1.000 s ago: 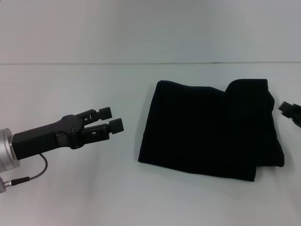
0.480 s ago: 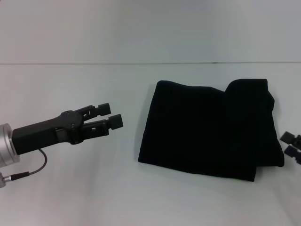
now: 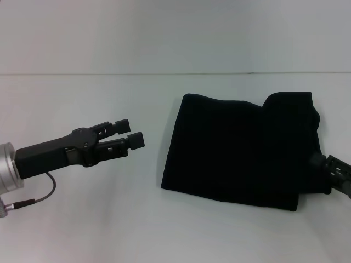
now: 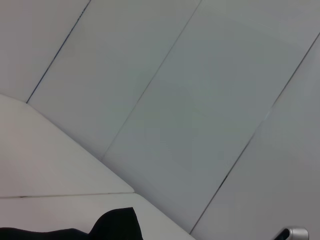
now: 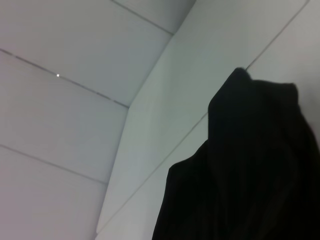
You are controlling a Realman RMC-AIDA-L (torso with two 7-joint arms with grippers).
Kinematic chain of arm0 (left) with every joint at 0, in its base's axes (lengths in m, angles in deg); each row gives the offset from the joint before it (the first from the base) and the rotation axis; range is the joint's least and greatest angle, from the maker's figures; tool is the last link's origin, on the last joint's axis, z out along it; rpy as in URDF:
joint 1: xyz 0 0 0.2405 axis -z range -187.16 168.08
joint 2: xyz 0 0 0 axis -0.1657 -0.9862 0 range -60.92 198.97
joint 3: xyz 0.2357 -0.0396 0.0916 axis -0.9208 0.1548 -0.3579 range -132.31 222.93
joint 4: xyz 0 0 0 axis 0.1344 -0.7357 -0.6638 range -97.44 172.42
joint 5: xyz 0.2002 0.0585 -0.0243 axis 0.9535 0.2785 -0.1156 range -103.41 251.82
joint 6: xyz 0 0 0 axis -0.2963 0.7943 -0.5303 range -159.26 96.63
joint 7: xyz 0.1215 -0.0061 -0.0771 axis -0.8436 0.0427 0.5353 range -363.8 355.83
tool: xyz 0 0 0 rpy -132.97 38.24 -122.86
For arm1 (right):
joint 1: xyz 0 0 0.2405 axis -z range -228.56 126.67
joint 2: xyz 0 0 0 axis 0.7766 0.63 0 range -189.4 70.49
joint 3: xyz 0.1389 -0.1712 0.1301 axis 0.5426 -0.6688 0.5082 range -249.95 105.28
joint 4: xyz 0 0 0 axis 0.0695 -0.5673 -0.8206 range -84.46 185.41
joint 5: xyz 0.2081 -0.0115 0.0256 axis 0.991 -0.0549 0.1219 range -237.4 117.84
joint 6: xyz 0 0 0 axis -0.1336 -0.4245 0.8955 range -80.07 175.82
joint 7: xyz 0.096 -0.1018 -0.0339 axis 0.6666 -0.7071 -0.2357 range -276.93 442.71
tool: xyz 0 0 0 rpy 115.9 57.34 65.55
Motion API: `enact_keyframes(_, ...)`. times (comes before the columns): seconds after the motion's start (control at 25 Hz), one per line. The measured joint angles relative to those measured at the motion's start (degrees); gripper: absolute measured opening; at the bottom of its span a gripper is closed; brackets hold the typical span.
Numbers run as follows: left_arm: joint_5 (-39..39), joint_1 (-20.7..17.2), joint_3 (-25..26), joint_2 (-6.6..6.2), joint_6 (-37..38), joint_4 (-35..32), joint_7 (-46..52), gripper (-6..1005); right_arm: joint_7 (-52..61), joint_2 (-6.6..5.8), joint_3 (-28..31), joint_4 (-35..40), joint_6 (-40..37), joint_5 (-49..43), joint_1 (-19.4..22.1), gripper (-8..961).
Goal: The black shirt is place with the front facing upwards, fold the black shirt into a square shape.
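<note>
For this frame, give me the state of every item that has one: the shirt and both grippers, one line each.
black shirt: folded into a rough rectangle, lying flat on the white table, no lettering showing, right edge uneven.
left gripper: fingers open, holding nothing, hovering left of the shirt and apart from it.
right gripper: at the shirt's lower right edge, mostly out of view.
</note>
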Motion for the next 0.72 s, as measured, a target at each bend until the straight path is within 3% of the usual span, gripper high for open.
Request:
enact_keyframes(0.2,0.0,0.0,0.0,0.00,0.0,0.1,0.1,949,0.4,-0.44,-1.4,0.0,-0.2,-0.1,-0.2,842)
enact_keyframes(0.44,0.0,0.0,0.0,-0.04,0.0,-0.1,0.7,949,-0.2,-0.42,-1.4,0.1,-0.8,-0.1,0.1,699)
enact_keyframes(0.64,0.0,0.0,0.0,-0.07,0.0,-0.1,0.7,950,-2.6,-0.05,-1.4,0.2,-1.6,-0.1,0.3,462)
enact_keyframes(0.72,0.0,0.0,0.0,-0.09,0.0,-0.1,0.7,949,-3.7,0.00,-1.5,0.1,-1.9,-0.1,0.3,290)
